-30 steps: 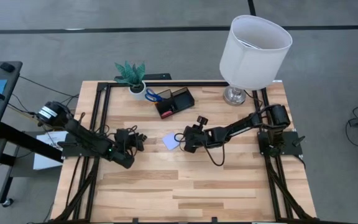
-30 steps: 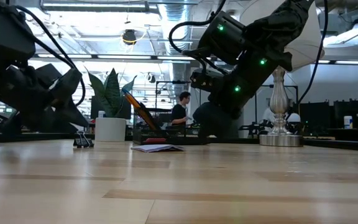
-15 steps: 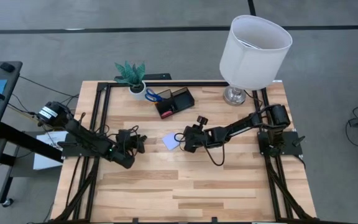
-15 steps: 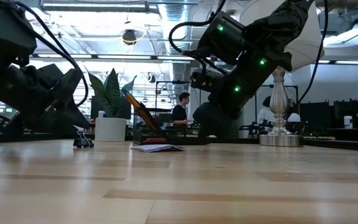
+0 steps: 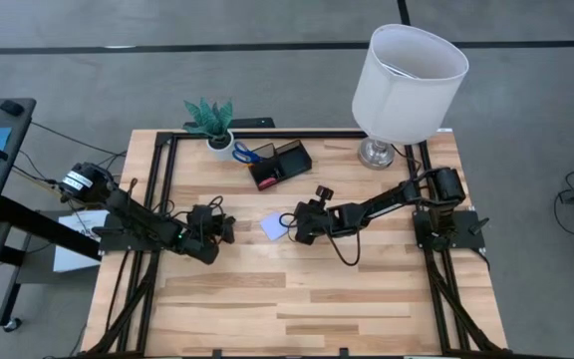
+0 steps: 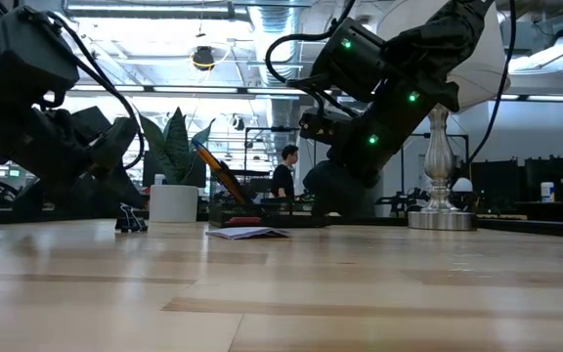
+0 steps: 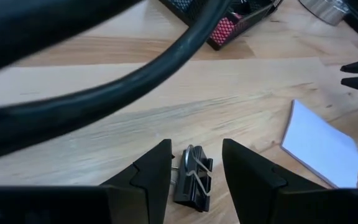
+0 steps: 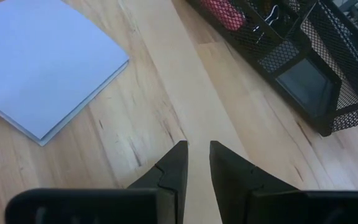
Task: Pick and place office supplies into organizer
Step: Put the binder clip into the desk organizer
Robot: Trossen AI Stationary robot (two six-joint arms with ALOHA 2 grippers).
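Observation:
A small black binder clip [image 7: 191,177] lies flat on the wooden table. My left gripper [image 7: 196,149] is open, with one finger on either side of the clip; I cannot tell that it touches it. The low view shows the same clip [image 6: 130,220] under the left arm. A pale square note pad [image 5: 273,226] lies flat mid-table. My right gripper [image 8: 197,152] hovers just right of the pad [image 8: 48,62], its fingers a narrow gap apart with nothing between them. The black mesh organizer [image 5: 280,164] stands at the far side with blue-handled scissors [image 5: 247,155] in it.
A white plant pot [image 5: 217,140] stands far left of the organizer. A big white lamp [image 5: 407,80] stands at the far right. Something red [image 8: 222,12] lies in the organizer's low compartment. Bare wood stretches toward the near edge. A person [image 6: 283,176] is in the room behind.
My left gripper has rolled a little at the wrist and its forearm has swung slightly toward the far edge, staying over the binder clip. The clip, the note pad and my right gripper have kept still.

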